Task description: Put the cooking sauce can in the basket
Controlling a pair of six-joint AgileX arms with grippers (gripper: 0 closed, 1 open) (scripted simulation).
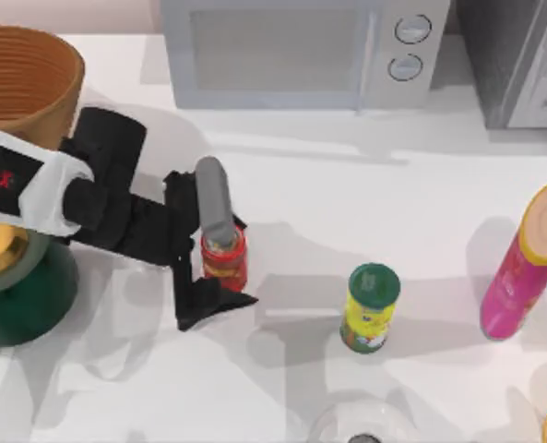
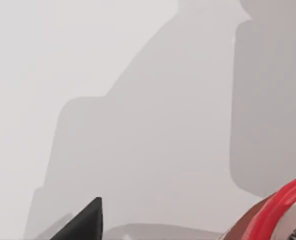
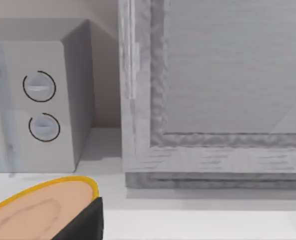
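the left gripper (image 1: 219, 263) is open around the red cooking sauce can (image 1: 225, 260) left of the table's centre, well apart from the woven basket (image 1: 24, 83) at the far-left corner.

On our left arm's white sleeve (image 1: 15, 180) we read part of a mark: white "LE" w/ a red sign after it. Can & container labels: nothing legible.

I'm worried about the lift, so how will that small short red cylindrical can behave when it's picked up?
The small red cylindrical can looks rigid, so it probably won't crush between the fingers of the left gripper. Its smooth round wall could slip or twist. Being short and squat, it likely resists tipping but would roll if dropped sideways.
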